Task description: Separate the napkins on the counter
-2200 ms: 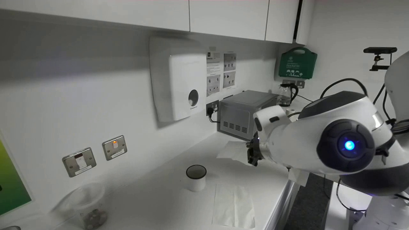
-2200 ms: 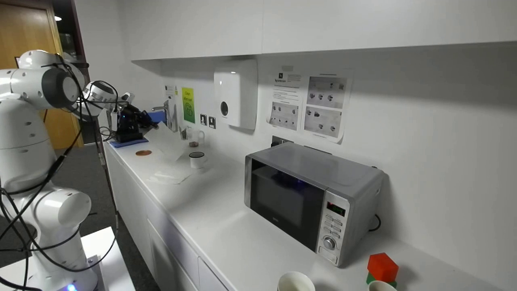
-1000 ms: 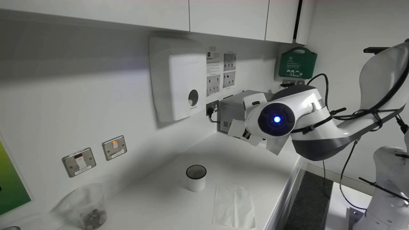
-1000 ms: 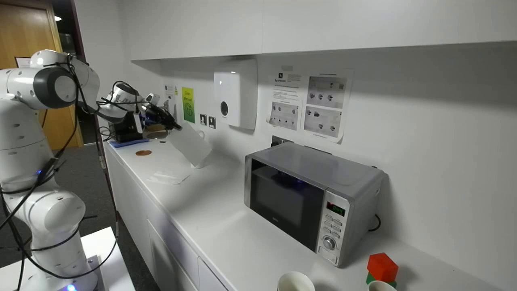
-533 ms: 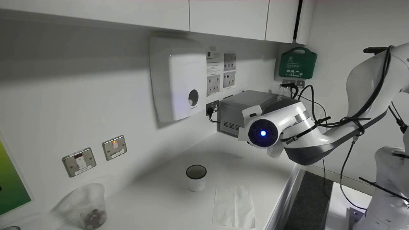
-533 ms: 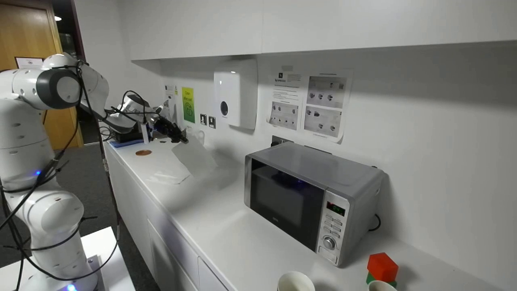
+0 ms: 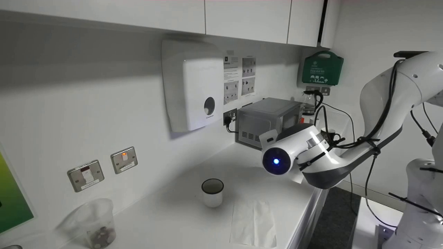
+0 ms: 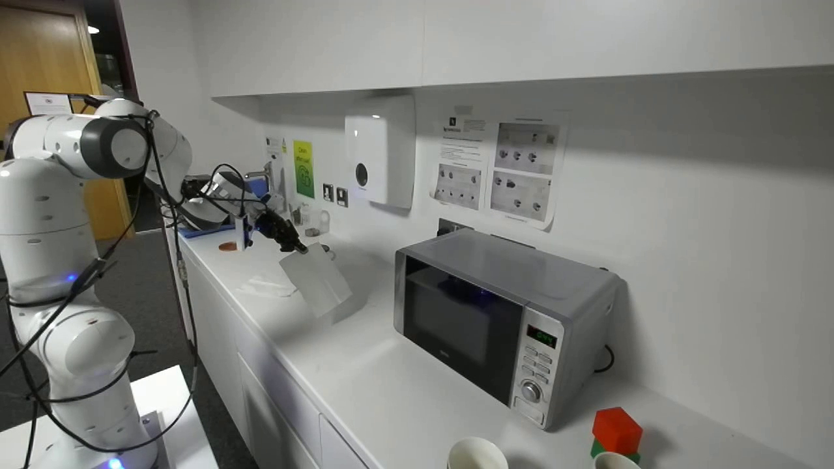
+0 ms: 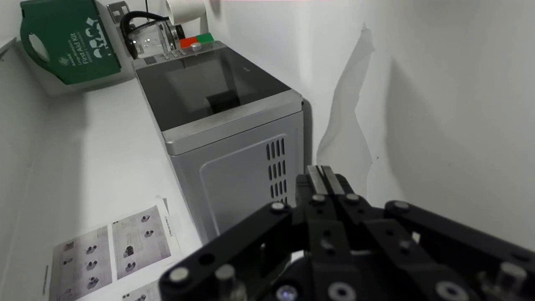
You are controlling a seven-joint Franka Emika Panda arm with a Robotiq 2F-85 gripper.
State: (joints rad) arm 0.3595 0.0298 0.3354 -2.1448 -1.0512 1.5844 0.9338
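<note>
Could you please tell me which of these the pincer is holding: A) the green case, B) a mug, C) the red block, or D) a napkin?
D: in an exterior view, a napkin hangs from the tip of the pincer.

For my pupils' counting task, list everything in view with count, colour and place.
Flat napkin: one, white, on counter
Held napkin: one, white, hanging from jaws
Mug: one, dark-rimmed white, counter
Clear container: one, transparent, counter
Microwave: one, grey, counter
Cups: at least two, pale inside, near microwave
Blocks: two, red and green, near microwave
Glass jug: one, clear, beyond microwave
Dispenser: one, white, wall
First-aid kit: one, green, wall
Switches: at least two, silver, wall
Printed sheets: apparently two, white, wall
Poster: one, yellow-green, wall
Disc: one, brown, counter
Distant clutter: count unclear, partly blue, far counter end
Cupboards: several, white, overhead
Door: one, brown, background
Robot arm: one, white, beside counter
Jaws: one pair, black, shut on held napkin
</note>
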